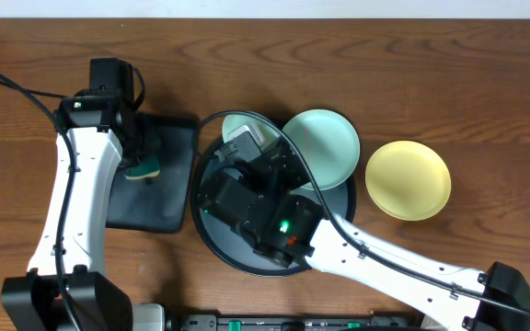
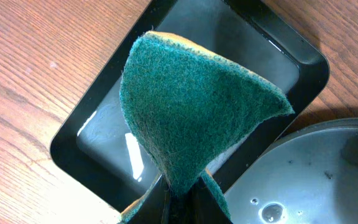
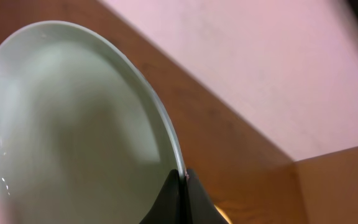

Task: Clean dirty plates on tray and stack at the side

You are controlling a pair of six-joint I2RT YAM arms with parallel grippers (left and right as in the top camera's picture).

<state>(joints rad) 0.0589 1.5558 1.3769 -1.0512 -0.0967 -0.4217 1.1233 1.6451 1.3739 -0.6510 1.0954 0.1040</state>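
Overhead, status?
> Yellow plate [image 1: 408, 179] sits on the table [image 1: 486, 83], right of the round black tray [image 1: 214, 244]; likely done. Mint green plate [image 1: 325, 147] tilts over the tray's right rim. Second mint plate [image 1: 239, 127] is half hidden under the right arm [image 1: 375, 250]. No stack yet.

Left wrist?
> Left gripper [image 2: 180, 194] pinches a green scouring sponge [image 2: 191, 106] above the rectangular tray [image 2: 73, 140].

Right wrist?
> Right gripper [image 3: 183, 180] is clamped on a raised mint rim, probably the second mint plate [image 3: 73, 124]. Two left to scrub, I'd say.
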